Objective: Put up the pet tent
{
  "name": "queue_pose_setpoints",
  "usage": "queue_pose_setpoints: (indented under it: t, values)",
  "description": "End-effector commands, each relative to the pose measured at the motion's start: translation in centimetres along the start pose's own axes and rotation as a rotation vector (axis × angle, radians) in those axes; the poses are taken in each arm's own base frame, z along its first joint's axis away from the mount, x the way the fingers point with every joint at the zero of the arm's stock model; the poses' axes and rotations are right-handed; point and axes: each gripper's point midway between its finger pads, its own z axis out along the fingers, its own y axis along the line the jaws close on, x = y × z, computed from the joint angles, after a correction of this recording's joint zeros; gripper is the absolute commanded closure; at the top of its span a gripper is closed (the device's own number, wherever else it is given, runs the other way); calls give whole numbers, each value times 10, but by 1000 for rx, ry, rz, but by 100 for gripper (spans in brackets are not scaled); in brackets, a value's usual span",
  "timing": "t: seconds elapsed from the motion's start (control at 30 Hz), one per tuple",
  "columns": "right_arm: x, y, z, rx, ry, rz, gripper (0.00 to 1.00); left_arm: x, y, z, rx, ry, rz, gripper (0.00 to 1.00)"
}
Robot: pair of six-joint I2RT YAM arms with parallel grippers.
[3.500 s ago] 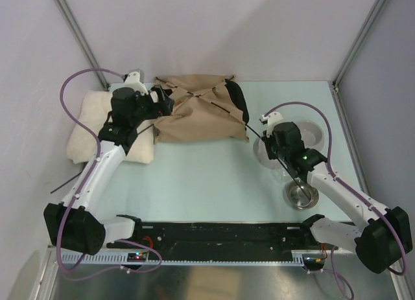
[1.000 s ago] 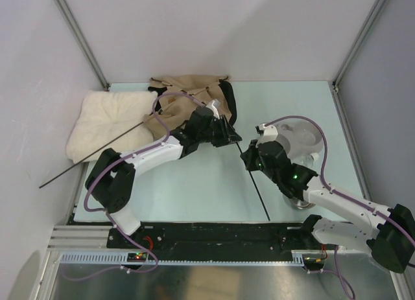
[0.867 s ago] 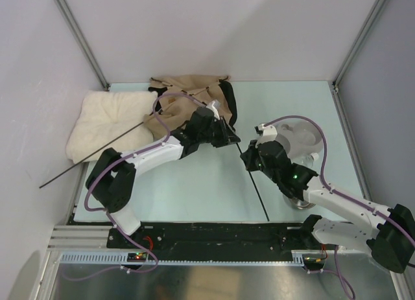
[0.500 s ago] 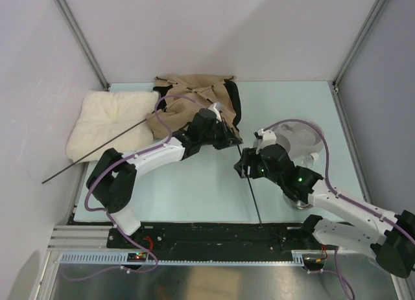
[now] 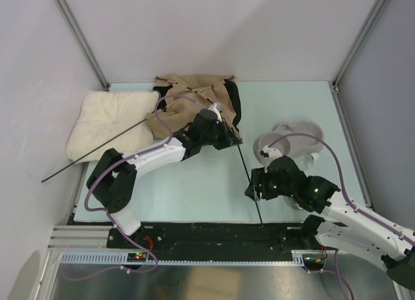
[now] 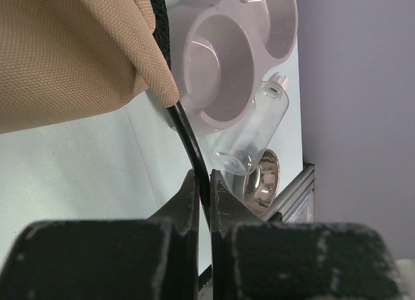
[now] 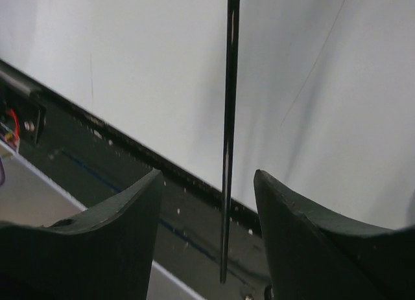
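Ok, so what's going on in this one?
Two robot arms are working on a pet tent, which lies crumpled, not standing, at the far side of the table. The left claw is shut on a thin dark pole right where it leaves the tent's edge. The right claw is open around that pole's free end, near the arms' bases, not gripping it. A second pole sticks out leftward across the cushion.

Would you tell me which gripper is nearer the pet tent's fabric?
Left. The left gripper is shut on the pole right beside the pet tent; the right gripper stands open around the pole's near end.
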Motion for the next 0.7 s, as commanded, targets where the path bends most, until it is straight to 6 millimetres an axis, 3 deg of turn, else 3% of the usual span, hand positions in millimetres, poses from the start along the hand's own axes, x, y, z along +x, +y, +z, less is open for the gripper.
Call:
queue_pose_setpoints:
  t: [0.0, 0.2, 0.47, 0.6, 0.67]
  values:
    - [46, -1, -6, -3, 199, 12, 38, -32, -41, -11, 98, -109, 65, 100]
    - [73, -2, -8, 21, 296, 19, 44, -33, -43, -12, 98, -112, 65, 100]
    - [84, 3, -12, 20, 317, 19, 61, -33, -38, -14, 78, -117, 78, 100]
    - [87, 4, -10, 19, 330, 15, 75, -33, -38, -14, 74, -120, 84, 100]
    - [88, 4, -8, 21, 333, 14, 92, -34, -38, -15, 74, -122, 84, 100]
